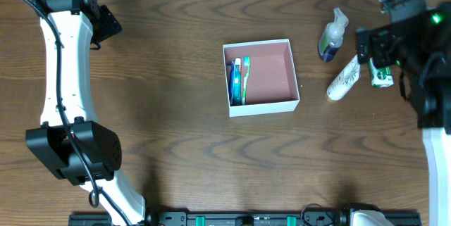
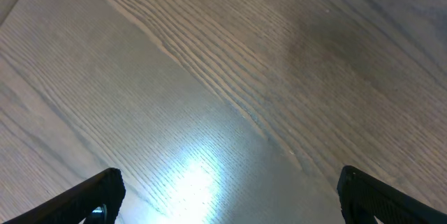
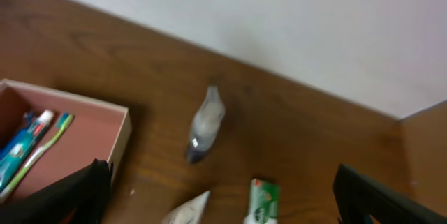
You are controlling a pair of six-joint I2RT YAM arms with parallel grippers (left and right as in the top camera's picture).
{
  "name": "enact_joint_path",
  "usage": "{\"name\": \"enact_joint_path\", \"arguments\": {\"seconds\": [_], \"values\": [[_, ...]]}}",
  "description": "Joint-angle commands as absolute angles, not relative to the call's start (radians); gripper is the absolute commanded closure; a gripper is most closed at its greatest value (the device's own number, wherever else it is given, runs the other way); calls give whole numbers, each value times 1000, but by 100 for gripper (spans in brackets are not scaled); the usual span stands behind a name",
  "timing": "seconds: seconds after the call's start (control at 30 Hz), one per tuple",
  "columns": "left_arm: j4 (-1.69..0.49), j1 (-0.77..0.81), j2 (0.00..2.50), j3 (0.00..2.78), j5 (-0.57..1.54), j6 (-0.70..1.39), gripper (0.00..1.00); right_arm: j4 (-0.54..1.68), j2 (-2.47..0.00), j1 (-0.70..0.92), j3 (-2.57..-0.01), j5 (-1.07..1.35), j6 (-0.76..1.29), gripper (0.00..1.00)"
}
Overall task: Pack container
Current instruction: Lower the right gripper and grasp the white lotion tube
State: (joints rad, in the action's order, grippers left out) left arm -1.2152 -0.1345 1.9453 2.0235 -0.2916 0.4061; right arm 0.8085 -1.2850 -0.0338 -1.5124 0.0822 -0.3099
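Note:
The container point(image 1: 271, 106), white outside and dusty pink inside, sits at the table's middle. A blue tube and a green toothbrush point(image 1: 244, 79) lie along its left wall; it shows at the left of the right wrist view point(image 3: 126, 123). A small spray bottle point(image 1: 331, 37), a white tube point(image 1: 344, 78) and a green-white tube point(image 1: 381, 77) lie right of it. My right gripper point(image 3: 220, 196) is open and empty above these items. My left gripper point(image 2: 227, 196) is open and empty over bare wood at the far left.
A pale wall runs behind the table's back edge point(image 3: 293, 35). A black rail point(image 1: 246, 219) runs along the front edge. The left arm point(image 1: 63, 78) stretches along the left side.

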Motion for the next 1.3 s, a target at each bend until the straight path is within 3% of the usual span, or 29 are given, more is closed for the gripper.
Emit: {"name": "enact_joint_path", "arguments": {"seconds": [0.0, 0.17, 0.27, 0.57, 1.03, 1.13, 1.27], "values": [[-1218, -136, 1953, 2017, -304, 397, 2, 836, -1329, -20, -1545, 82, -270, 1], [-1218, -136, 1953, 2017, -304, 397, 2, 900, -1393, -20, -1545, -156, 29, 1], [-1218, -136, 1953, 2017, -304, 397, 2, 948, -1418, -21, -1545, -175, 140, 1], [-1218, -136, 1953, 2017, -304, 397, 2, 953, -1460, -19, -1543, 81, 153, 1], [-1218, -136, 1953, 2017, -304, 397, 2, 1056, -1608, -19, -1542, -18, 305, 1], [-1218, -136, 1953, 2017, -304, 397, 2, 1060, -1634, -19, -1542, -18, 348, 4], [-1218, -136, 1953, 2017, -304, 397, 2, 1063, -1650, -19, -1542, -18, 363, 16]]}}
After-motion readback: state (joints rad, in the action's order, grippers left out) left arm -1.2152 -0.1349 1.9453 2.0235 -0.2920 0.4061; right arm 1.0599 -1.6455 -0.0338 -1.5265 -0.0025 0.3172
